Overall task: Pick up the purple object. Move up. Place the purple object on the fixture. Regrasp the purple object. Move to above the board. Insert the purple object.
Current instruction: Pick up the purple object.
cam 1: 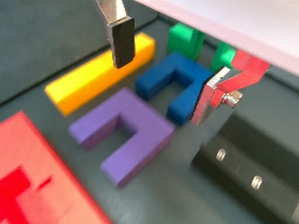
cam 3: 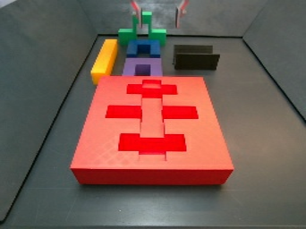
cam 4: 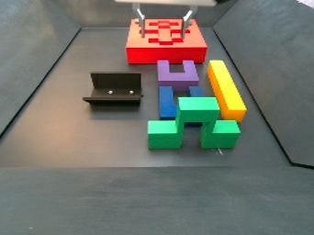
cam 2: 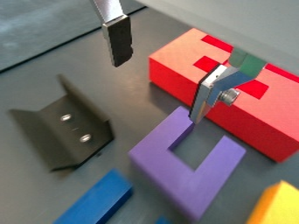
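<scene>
The purple object [cam 1: 122,131] is a U-shaped block lying flat on the floor between the red board [cam 1: 35,179] and a blue block [cam 1: 170,83]. It also shows in a wrist view [cam 2: 187,157] and in both side views [cam 3: 142,67] [cam 4: 178,73]. My gripper [cam 1: 163,90] [cam 2: 158,90] is open and empty, well above the blocks, and holds nothing. In the side views only its fingers show at the upper edge [cam 3: 158,11] [cam 4: 163,18]. The dark fixture [cam 2: 65,127] [cam 4: 114,90] stands beside the purple object, apart from it. The board [cam 3: 153,125] [cam 4: 166,37] is the biggest thing.
A yellow bar [cam 4: 225,87] [cam 1: 100,74] lies along the purple and blue blocks. A green block [cam 4: 193,124] [cam 1: 187,39] stands beyond the blue block [cam 4: 172,96]. Dark sloped walls [cam 4: 50,73] surround the floor.
</scene>
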